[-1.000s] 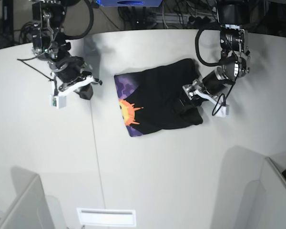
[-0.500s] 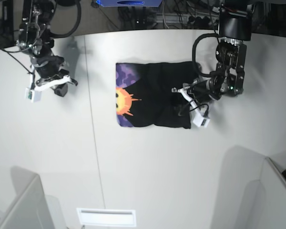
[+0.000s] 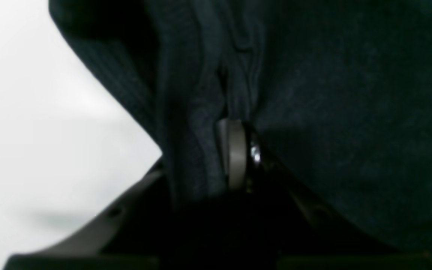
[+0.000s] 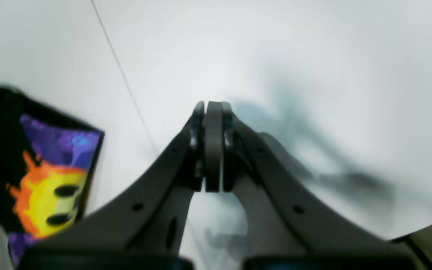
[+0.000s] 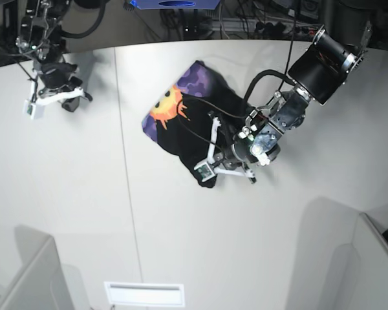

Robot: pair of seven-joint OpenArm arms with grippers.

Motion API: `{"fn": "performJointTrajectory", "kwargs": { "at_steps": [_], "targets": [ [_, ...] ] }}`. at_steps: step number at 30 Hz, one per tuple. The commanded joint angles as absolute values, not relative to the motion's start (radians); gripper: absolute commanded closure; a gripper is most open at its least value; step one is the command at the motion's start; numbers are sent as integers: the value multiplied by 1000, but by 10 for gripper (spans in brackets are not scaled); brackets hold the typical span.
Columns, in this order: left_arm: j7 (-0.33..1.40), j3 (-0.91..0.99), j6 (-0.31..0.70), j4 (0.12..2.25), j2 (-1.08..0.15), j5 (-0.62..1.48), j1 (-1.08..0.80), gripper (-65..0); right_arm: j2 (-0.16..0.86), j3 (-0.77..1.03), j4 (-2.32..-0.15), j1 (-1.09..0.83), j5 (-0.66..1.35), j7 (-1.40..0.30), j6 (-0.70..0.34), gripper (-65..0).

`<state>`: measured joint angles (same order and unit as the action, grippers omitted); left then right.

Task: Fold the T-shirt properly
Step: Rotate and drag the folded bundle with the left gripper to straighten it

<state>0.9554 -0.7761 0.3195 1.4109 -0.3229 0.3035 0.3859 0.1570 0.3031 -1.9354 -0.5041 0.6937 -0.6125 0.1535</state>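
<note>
The black T-shirt (image 5: pixel 194 126) lies bunched and slanted on the white table, its orange-yellow sun print on purple (image 5: pixel 170 105) facing up at the back left. My left gripper (image 5: pixel 213 165) is low at the shirt's front corner, shut on a fold of the black cloth; in the left wrist view the cloth (image 3: pixel 332 112) fills the frame around the closed fingertips (image 3: pixel 235 150). My right gripper (image 4: pixel 213 112) is shut and empty above bare table, far left of the shirt (image 4: pixel 47 187); in the base view it (image 5: pixel 70 102) is at the back left.
White table (image 5: pixel 181 245) with a thin seam line (image 5: pixel 126 168) running front to back. Grey panels stand at the front left (image 5: pixel 26 278) and front right (image 5: pixel 349 258) corners. Cables and equipment lie beyond the table's far edge.
My left arm has swung in over the shirt, dragging its right edge forward and left, so the shirt has turned and bunched. My right arm has drawn back further to the back left.
</note>
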Motion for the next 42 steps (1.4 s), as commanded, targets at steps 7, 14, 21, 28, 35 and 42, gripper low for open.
{"fn": "performJointTrajectory", "kwargs": {
  "at_steps": [7,14,21,28,35,42],
  "targets": [
    [788,-952,433,1399,-360,300,490,0,91,311,-1952,-538,687,-590,147,0],
    [645,-1162,435,1395,-364,300,605,0,35,311,-1952,-559,684,-590,148,0],
    [450,-1276,593,1300,-358,300,680,0,24,309,-1949,-581,684,-593,148,0],
    [337,-1271,653,1225,-334,104,670,0,24,303,-1948,-588,684,-593,148,0],
    [334,-1270,665,1208,-320,94,679,0,24,306,-1946,-584,682,-593,148,0],
    [338,-1268,665,1214,-308,91,696,0,24,306,-1946,-581,682,-591,148,0]
  ]
}}
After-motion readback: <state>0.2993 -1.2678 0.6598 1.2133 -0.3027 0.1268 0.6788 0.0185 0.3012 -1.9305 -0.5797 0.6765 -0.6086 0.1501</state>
